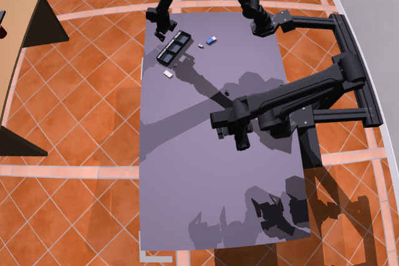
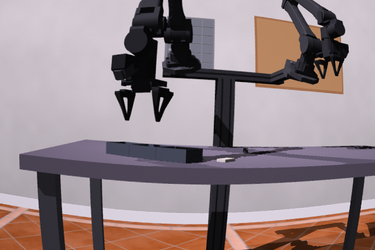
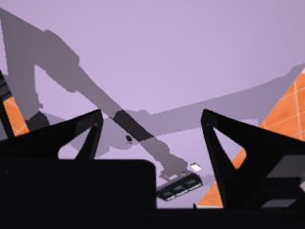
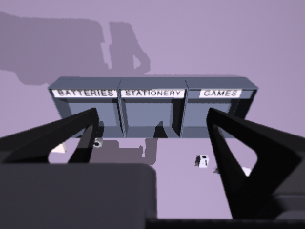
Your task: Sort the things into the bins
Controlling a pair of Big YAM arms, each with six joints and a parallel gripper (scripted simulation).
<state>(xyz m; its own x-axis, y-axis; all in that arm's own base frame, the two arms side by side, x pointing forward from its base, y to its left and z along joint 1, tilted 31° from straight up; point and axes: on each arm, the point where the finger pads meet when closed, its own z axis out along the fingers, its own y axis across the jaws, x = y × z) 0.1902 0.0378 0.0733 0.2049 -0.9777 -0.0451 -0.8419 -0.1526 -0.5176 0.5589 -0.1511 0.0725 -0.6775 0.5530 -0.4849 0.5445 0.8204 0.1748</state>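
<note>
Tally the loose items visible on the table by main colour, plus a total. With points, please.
Blue and white: 1, the eraser [image 1: 211,40] [image 4: 246,170]
White with black marks: 1, the small block [image 1: 201,45] [image 4: 203,160]
Cream: 1, the flat block [image 1: 168,73] [image 2: 225,160] [image 3: 195,167] [image 4: 59,148]
Grey: 1, the tiny piece [image 1: 175,65] [image 4: 98,142]
Black: 1, the small piece [image 1: 225,92] [image 2: 245,150] [image 3: 129,139]
Total: 5 visible

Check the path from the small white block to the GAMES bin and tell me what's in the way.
Between the small white block and the GAMES bin, nothing visible stands except the bin's own near wall. The blue-and-white eraser lies on the block's other side.
</note>
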